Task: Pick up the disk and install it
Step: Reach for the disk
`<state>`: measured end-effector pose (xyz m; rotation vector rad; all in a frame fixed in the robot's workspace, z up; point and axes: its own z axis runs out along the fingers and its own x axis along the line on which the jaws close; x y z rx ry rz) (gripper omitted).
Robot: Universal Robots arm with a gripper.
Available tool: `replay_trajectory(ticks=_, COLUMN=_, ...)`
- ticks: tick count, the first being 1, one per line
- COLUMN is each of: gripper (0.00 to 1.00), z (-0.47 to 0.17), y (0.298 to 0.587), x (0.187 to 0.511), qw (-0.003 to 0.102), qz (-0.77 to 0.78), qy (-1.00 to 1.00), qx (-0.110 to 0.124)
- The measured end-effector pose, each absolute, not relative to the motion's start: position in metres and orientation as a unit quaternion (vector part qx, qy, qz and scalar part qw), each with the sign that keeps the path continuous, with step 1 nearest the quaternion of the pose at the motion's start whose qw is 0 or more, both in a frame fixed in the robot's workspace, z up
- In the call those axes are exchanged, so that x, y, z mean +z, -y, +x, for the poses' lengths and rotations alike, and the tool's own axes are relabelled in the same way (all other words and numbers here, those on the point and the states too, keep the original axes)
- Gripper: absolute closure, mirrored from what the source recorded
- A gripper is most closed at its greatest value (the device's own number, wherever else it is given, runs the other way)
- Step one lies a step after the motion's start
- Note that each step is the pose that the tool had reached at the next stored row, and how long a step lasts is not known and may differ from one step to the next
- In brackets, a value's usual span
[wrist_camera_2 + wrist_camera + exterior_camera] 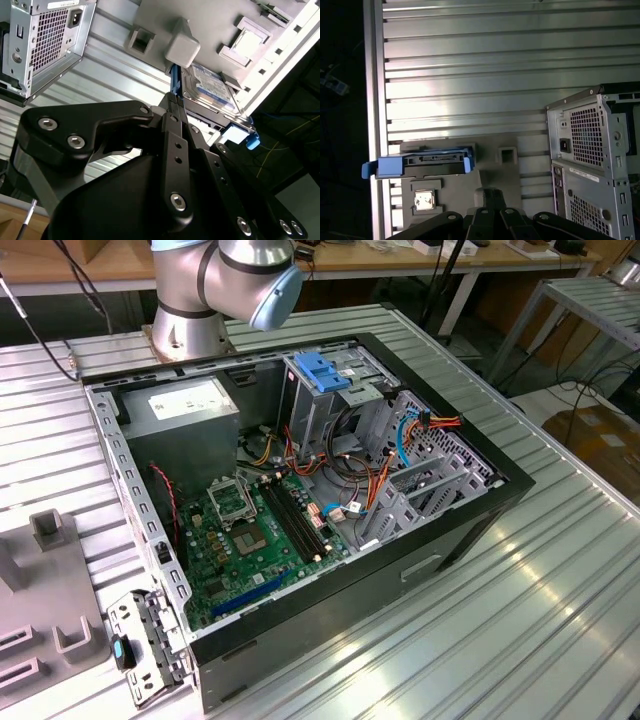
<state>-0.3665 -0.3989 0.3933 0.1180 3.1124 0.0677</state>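
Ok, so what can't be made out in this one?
1. Second wrist view: the gripper covers part of the disk; it does not grip the disk.
2. First wrist view: the disk lies edge-on in the grey fixture, so its flat faces are hidden.
3. Exterior view: the arm is cut off by the top edge; the drive cage hides its inside behind its own walls.

The table (560,580) is ribbed bare aluminium, smooth and glossy under the light. The computer case (330,610) is matt black outside and dull grey sheet metal within. The disk (212,87) has a shiny metal lid and smooth bright blue plastic edging. The fixture (50,590) is matt grey plastic. The robot arm (200,280) is satin silver metal with a pale blue plastic cap
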Motion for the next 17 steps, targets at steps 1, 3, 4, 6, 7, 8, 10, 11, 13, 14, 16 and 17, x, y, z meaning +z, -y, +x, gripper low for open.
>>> replay_trajectory(ticks=1, gripper=0.89, z=-0.3674, y=0.399, x=0.3933, qw=0.013, qz=0.038, qy=-0.999, qx=0.022)
replay_trajectory(ticks=3, gripper=0.89, z=-0.3686, y=0.399, x=0.3933, qw=0.013, qz=0.038, qy=-0.999, qx=0.022)
replay_trajectory(ticks=4, gripper=0.89, z=-0.3691, y=0.3989, x=0.3933, qw=0.013, qz=0.038, qy=-0.999, qx=0.022)
replay_trajectory(ticks=6, gripper=0.89, z=-0.3703, y=0.399, x=0.3933, qw=0.013, qz=0.038, qy=-0.999, qx=0.022)
replay_trajectory(ticks=7, gripper=0.89, z=-0.3709, y=0.3989, x=0.3933, qw=0.013, qz=0.038, qy=-0.999, qx=0.022)
replay_trajectory(ticks=8, gripper=0.89, z=-0.3716, y=0.3989, x=0.3933, qw=0.013, qz=0.038, qy=-0.999, qx=0.022)
replay_trajectory(ticks=10, gripper=0.89, z=-0.3725, y=0.3989, x=0.3933, qw=0.013, qz=0.038, qy=-0.999, qx=0.022)
replay_trajectory(ticks=11, gripper=0.89, z=-0.373, y=0.399, x=0.3933, qw=0.013, qz=0.038, qy=-0.999, qx=0.022)
replay_trajectory(ticks=13, gripper=0.89, z=-0.3741, y=0.399, x=0.3933, qw=0.013, qz=0.038, qy=-0.999, qx=0.022)
replay_trajectory(ticks=14, gripper=0.89, z=-0.3748, y=0.399, x=0.3933, qw=0.013, qz=0.038, qy=-0.999, qx=0.022)
replay_trajectory(ticks=16, gripper=0.89, z=-0.3759, y=0.399, x=0.3933, qw=0.013, qz=0.038, qy=-0.999, qx=0.022)
replay_trajectory(ticks=17, gripper=0.89, z=-0.3764, y=0.399, x=0.3933, qw=0.013, qz=0.038, qy=-0.999, qx=0.022)
